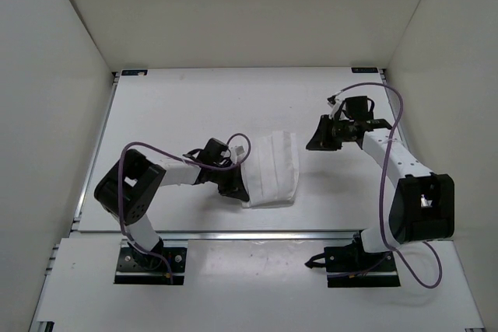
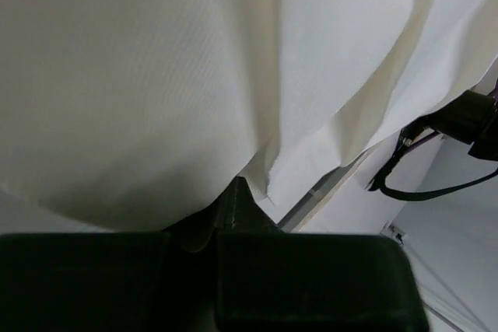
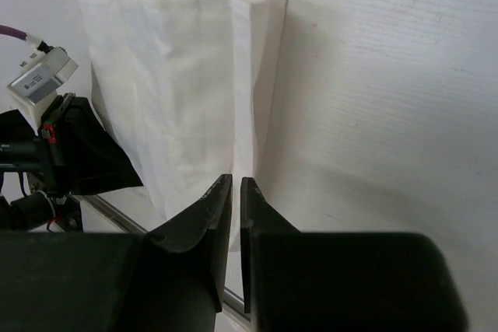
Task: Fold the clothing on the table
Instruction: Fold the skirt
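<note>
Our left claw is clenched. Its wrist view shows the clothing spilling over its tips, so we judge it is grasping the cloth's left edge, not just touching it. The rest of the clothing lies on the counter just to the right of this claw, as a partly folded white pad with soft ridges running along it.

We read the cloth as thin, light and limp. It should sag wherever it is unsupported, its layers may slip apart, and it may slide on the smooth counter if dragged. A hem or corner is the place to pinch it, taking all the layers at once and lifting low.

Further right, our right claw is clenched on nothing, with only a thin slit between its jaws. The clothing sits ahead of its tips, apart from them, and the doubled right edge faces this claw. We think that edge is the natural hold for it.
</note>
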Controlling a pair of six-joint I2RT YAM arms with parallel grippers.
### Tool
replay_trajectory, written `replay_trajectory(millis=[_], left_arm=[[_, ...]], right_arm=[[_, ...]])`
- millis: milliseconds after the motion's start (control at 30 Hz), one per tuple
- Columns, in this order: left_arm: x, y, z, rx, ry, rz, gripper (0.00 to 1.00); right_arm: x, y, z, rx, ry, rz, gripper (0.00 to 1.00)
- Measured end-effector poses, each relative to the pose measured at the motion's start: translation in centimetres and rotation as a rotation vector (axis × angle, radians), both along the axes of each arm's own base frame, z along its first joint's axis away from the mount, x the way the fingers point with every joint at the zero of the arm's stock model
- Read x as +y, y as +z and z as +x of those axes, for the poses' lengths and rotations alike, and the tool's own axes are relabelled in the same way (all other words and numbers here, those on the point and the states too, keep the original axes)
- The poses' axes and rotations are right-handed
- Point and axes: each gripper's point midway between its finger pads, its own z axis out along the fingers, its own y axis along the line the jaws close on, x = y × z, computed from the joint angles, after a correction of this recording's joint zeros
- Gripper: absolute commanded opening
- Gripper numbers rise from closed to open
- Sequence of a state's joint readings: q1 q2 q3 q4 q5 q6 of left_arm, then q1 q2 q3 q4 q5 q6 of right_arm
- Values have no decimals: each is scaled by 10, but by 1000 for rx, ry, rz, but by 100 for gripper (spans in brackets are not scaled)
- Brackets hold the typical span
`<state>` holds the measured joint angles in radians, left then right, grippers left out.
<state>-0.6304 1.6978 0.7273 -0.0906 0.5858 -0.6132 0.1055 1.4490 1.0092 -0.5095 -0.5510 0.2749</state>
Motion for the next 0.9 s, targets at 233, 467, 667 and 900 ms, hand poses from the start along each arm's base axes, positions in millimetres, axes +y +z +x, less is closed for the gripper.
replay_trajectory(millis=[233,467,667,900], left_arm=[[4,7,19,-48,28,7,27],[13,82,79,-278,116,-32,93],[80,157,128,-574,349,82,99],[151,125,133,-547,438,395,99]], right_arm=[[-3,12,7,-28,-2,22,25],[3,25,11,-75,36,-95,52],[-6,35,20,-119,33,-160,47],[-5,17,12,-106,63,-241,29]])
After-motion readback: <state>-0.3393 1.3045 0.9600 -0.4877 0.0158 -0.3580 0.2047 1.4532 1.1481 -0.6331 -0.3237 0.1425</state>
